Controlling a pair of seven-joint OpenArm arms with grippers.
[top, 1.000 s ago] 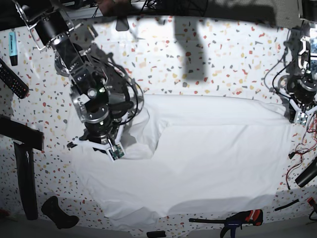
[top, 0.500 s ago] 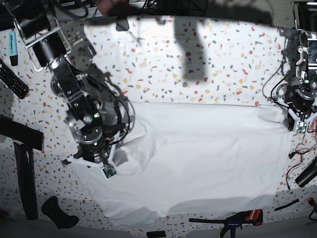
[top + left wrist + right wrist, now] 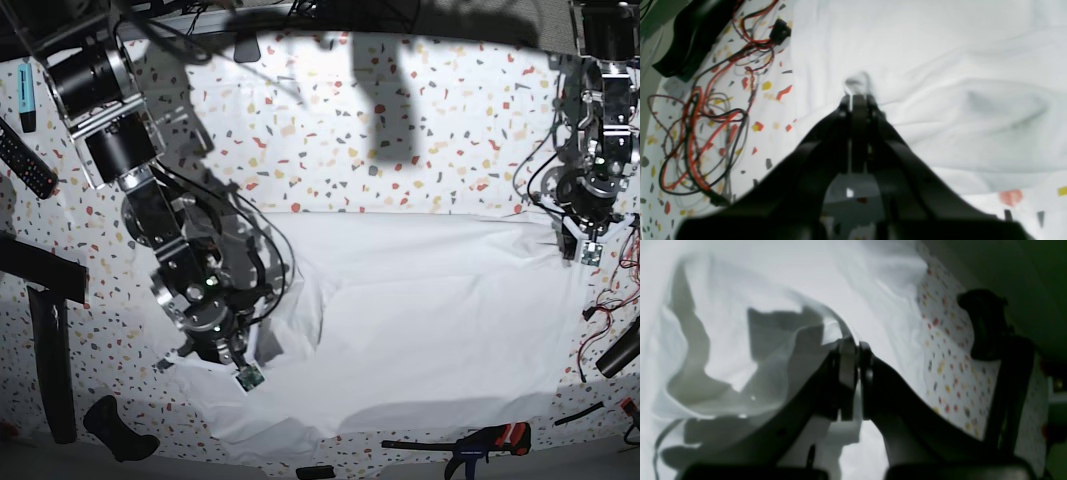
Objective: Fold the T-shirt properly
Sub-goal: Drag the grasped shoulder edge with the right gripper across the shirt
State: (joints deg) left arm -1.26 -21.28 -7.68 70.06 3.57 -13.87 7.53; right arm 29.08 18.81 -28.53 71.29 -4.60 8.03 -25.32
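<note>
Your T-shirt [image 3: 420, 320] lies spread over the speckled table [image 3: 400, 130], filling the base view from about 3 o'clock round to 7 o'clock. Both arms have it pinched at opposite ends.

Right gripper [image 3: 853, 346]: jaws closed tight on a ruffled edge of the cloth, which hangs in loose folds at 9 o'clock of the fingertips. Left gripper [image 3: 857, 98]: jaws shut too, with a small blurry tuft of cloth poking out at 12 o'clock, so you likely have only a thin bite there.

Risks from here:
- That thin bite could slip if you pull the shirt taut, and the edge would drop.
- The right side is bunched; you may be holding more than one layer, which would give a crooked fold.
- The red and black cables [image 3: 703, 133] sit just beside the shirt edge at 9 o'clock of the left gripper; a low sweep could snag them.

Hard to make out: which shirt part each gripper holds (sleeve, hem or shoulder) I can't tell. The right arm hides the cloth under it in the base view. Both wrist views are soft.
</note>
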